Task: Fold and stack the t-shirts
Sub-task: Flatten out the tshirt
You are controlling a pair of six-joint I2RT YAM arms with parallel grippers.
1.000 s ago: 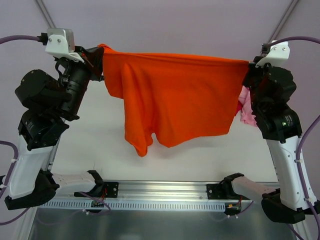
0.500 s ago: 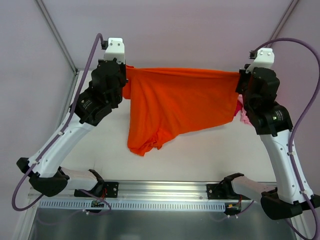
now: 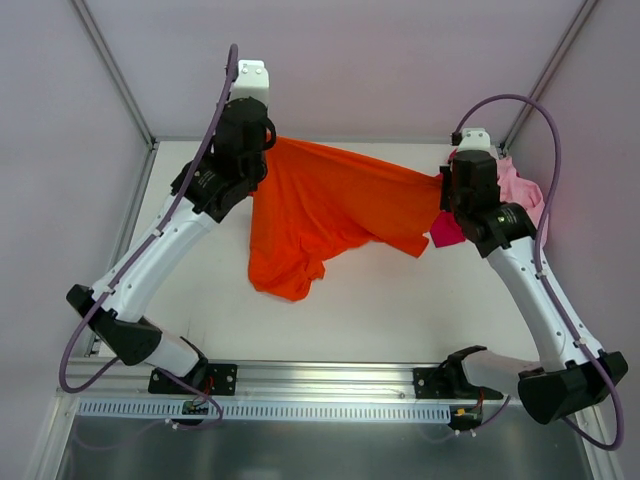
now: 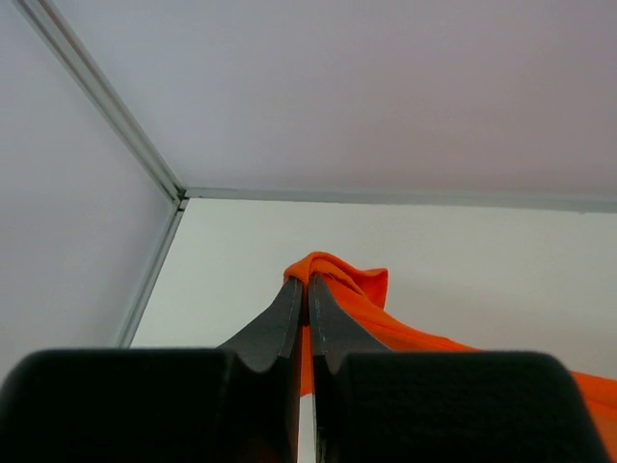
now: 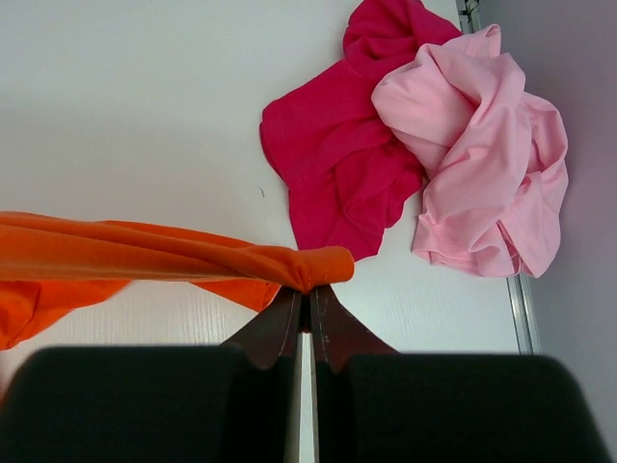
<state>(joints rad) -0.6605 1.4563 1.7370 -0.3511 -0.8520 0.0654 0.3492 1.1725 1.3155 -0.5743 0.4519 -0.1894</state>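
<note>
red t-shirt (image 3: 446,231): mostly behind right arm (image 3: 500,226) | orange t-shirt (image 4: 342,286): cut by left-wrist view's edge

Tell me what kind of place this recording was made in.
Probably a robot lab test cell, not a home: a white table boxed in by plain walls and metal frame posts, an aluminium mounting rail along its near edge, and the orange t-shirt held between the left pincer and right pincer.

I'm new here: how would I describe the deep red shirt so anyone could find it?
Look at the white table, far right corner. Two crumpled shirts lie touching there; the crimson shirt is the darker one, toward the table's middle, beside the pale pink shirt.
</note>
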